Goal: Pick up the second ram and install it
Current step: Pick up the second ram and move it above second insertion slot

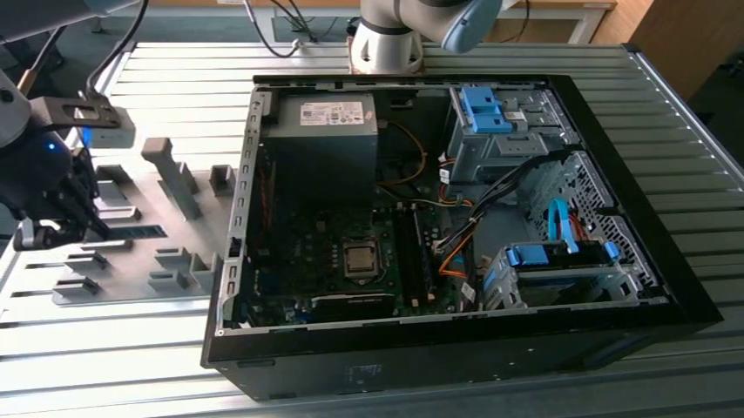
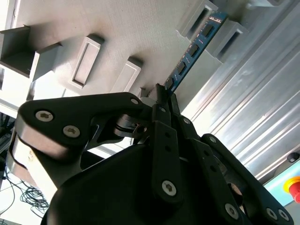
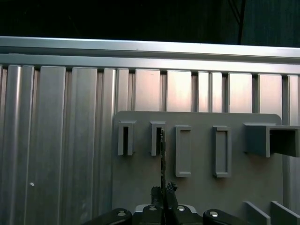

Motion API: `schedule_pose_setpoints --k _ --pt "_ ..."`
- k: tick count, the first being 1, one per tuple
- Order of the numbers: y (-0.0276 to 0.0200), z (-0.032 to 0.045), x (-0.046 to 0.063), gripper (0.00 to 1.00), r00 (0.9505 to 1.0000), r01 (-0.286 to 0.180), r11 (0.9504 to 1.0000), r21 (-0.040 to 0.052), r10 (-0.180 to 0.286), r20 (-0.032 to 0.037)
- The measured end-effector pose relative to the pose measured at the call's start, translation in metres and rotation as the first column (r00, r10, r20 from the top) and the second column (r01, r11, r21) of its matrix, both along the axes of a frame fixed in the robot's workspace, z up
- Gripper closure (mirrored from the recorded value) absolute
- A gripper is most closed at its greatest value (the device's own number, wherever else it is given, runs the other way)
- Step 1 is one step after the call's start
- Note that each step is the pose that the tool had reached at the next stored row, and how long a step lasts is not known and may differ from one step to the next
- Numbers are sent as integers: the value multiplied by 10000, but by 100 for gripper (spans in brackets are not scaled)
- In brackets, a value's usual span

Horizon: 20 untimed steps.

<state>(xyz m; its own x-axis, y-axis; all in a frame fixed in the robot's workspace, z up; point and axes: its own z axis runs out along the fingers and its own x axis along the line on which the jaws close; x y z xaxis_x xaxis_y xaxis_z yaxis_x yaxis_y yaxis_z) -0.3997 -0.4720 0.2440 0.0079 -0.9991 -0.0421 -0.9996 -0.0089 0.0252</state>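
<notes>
One end effector (image 2: 165, 93) is seen in both wrist views, its two dark fingers (image 3: 157, 196) drawn almost together. They are clamped on the near end of the second ram (image 2: 194, 47). One such stick is counted, blue with a row of small black chips. It runs straight ahead from the fingertips, and its far end is free in the air above the fixture plate (image 3: 140, 187).

In the first wrist view the stick is shown edge-on as a thin dark line. It ends beside the second of four upright slotted blocks (image 3: 183, 150) ranged in a row ahead of the end effector. A fifth, larger hollow block (image 3: 272, 140) is cut off at the picture's edge, and two more blocks near the end effector are seen only in part. The plate lies on one ribbed aluminium tabletop (image 3: 61, 140), which stretches beyond the blocks.

In the exterior view one open computer case (image 1: 465, 366) is seen well apart from the end effector. It holds one square CPU socket (image 1: 361, 259), one power supply (image 1: 320, 139) and two blue drive brackets (image 1: 483, 109). The black memory slots (image 1: 407, 252) beside the socket cannot be counted with certainty. The part of the stick held between the fingers is hidden. A red button (image 2: 295, 185) is cut off at the edge of the second wrist view.
</notes>
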Motion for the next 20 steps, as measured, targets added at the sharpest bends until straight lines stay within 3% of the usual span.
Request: schedule_pose_setpoints --k 20 --pt "0 103 0 86 10000 0 10000 0 0 0"
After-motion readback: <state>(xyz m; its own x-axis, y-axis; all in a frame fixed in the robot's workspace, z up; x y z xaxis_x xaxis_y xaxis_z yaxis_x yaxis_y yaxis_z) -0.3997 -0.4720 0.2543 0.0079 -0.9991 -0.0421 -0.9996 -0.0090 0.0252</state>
